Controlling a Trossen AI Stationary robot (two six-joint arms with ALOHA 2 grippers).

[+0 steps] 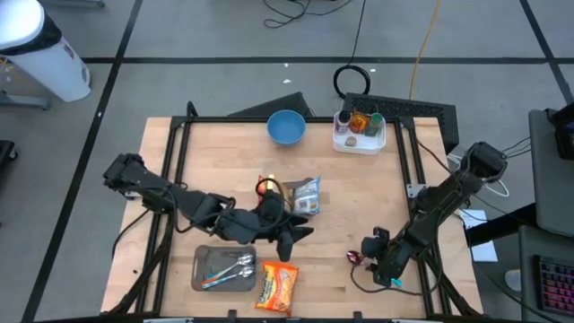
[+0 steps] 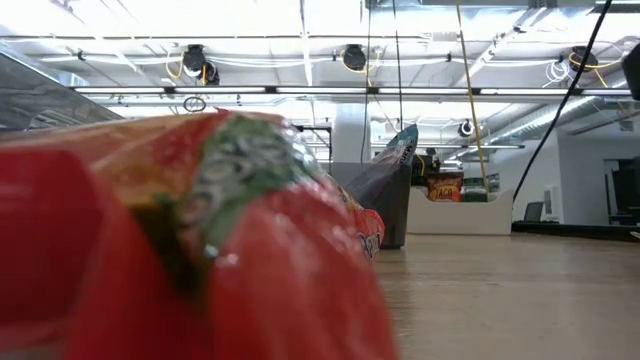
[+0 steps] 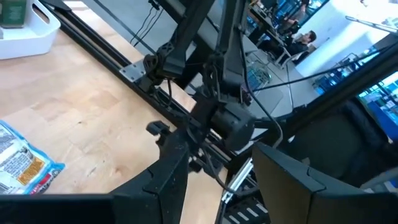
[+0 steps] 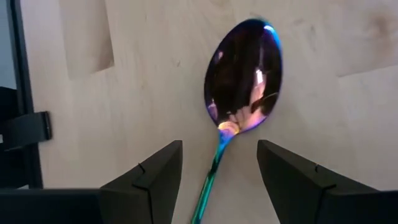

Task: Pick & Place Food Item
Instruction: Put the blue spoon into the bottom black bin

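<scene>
2 dark arms worked over the pale wooden table (image 1: 359, 202), each at a different height.

Right gripper (image 4: 219, 163) hovered at the table's front right with its fingers parted, straddling the handle of an iridescent purple metal spoon (image 4: 244, 78) that lay flat on the wood, nothing gripped. Left gripper (image 1: 300, 233) sat mid-table, jaws apart and empty, high above the wood and clear of a silver-blue foil snack packet (image 1: 307, 195). An orange crinkled snack bag (image 1: 277, 287) lay at the front edge beside a grey metal tray (image 1: 204, 260) of cutlery.
</scene>
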